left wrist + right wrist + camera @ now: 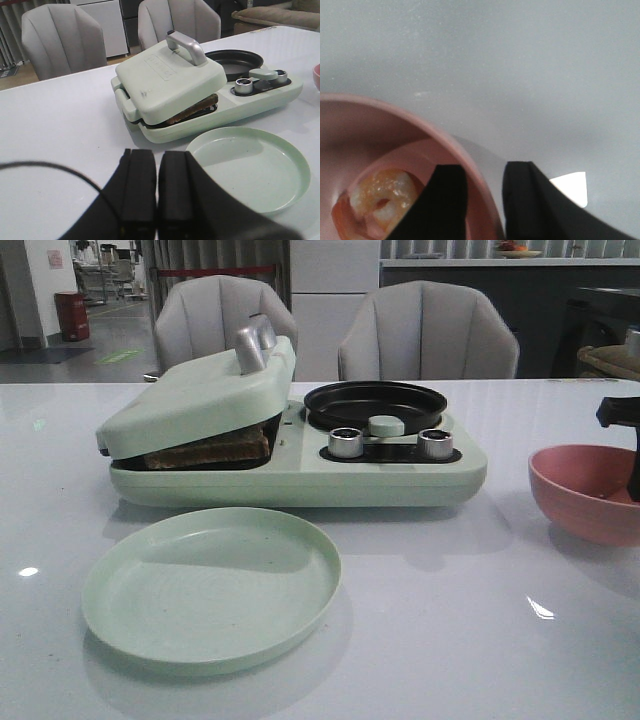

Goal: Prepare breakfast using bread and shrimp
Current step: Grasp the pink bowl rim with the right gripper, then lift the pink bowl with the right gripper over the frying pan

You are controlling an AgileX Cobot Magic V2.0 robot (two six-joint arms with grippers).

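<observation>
The right gripper (482,200) is seen slightly parted, its jaws straddling the bowl (470,150) rim, nothing held. Shrimp (382,197) is shown only in the right wrist view, lower left, inside the bowl. The left gripper (156,187) is pressed closed, empty. Bread (215,447) is sandwiched in the press (200,390), left of centre in the front view, behind the plate (210,585).

Left gripper (156,200): two matte black fingers (136,190), broad and flat-faced, widening toward the base. A thin black cable (60,172) arcs beside them. Right gripper (485,200): same matte black fingers (445,200), angular tips, smooth surfaces. In the front view, only a black angular part (620,415) shows. No markings or screws discernible.
</observation>
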